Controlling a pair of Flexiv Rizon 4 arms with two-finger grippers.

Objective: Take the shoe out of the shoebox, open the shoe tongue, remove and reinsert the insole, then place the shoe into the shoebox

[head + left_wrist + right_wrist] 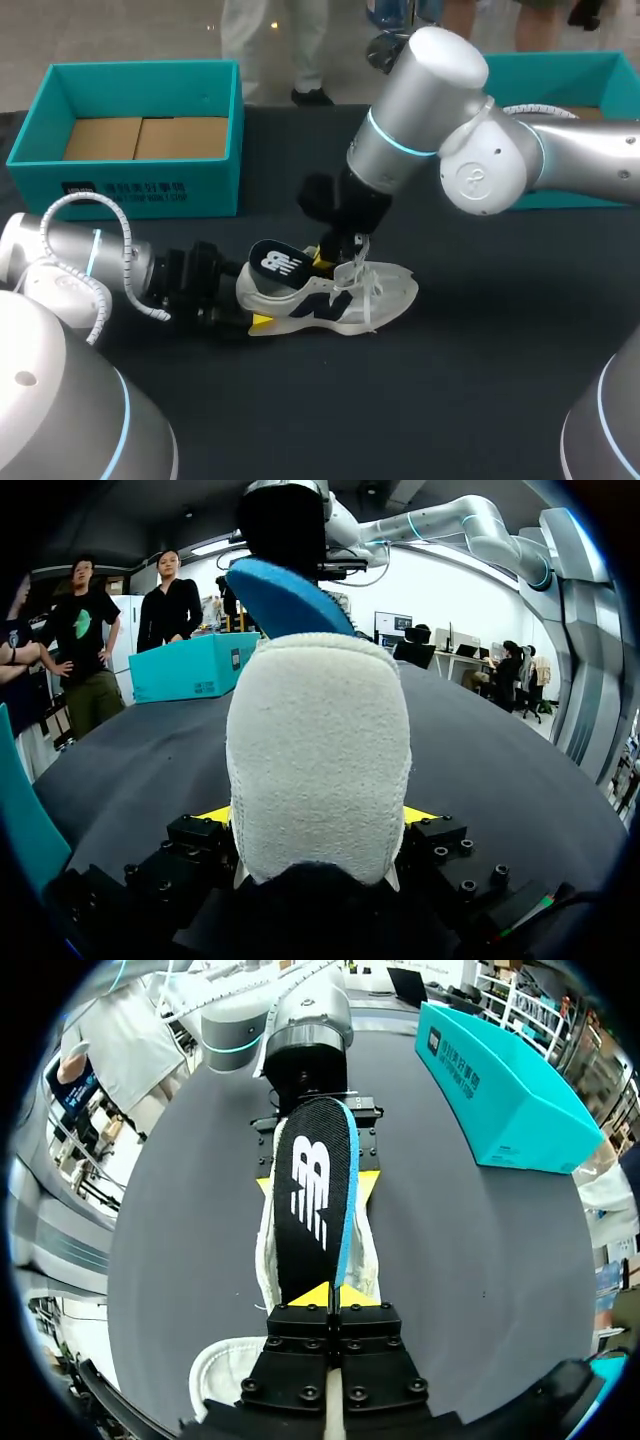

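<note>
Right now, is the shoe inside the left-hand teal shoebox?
No, the shoe rests on the dark table in front of the shoebox.

Print in view: two marks, neither readable as words.
White logo mark on the top face of the black insole (312, 1200). Dark label block and a row of dark characters on the front wall of the teal shoebox (130, 190), too small to read.

The shoe (318, 750) stands heel-on, its pale fuzzy back filling the middle, pinched from both sides by the left gripper (318, 815) with its yellow tips. A blue insole (285, 600) rises tilted from the collar, its lower part near the dark right gripper (280, 550). A teal shoebox (195, 665) sits far ahead on the black table (500, 780)
</note>
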